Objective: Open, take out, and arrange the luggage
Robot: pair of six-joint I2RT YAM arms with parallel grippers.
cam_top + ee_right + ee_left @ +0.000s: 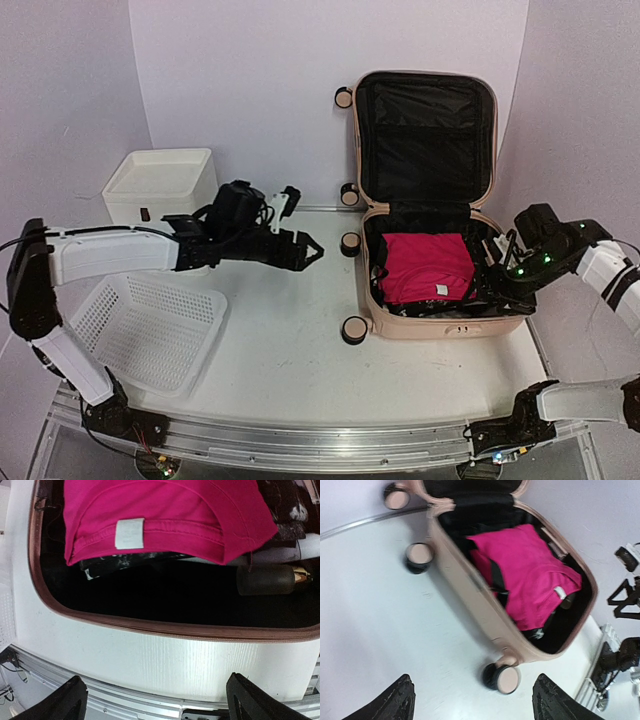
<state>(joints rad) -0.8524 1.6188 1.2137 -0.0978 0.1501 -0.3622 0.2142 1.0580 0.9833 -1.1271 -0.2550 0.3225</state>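
The pale pink luggage [440,322] lies open at the right of the table, its black-lined lid [424,130] standing upright against the back wall. A bright pink folded garment [425,265] lies on top of dark items inside. My left gripper [312,252] hovers open over the table, left of the luggage and apart from it. In the left wrist view its fingers [395,700] flank a front caster wheel [502,676] below, with nothing between them. My right gripper [492,272] is open at the luggage's front right rim [165,630], above the shell and holding nothing. The garment [165,510] lies just beyond.
A white drawer unit [160,185] stands at the back left. A white mesh basket [150,325] lies at the front left under my left arm. A dark bottle [265,579] lies inside the luggage beside the garment. The table's metal rail [300,445] runs along the near edge.
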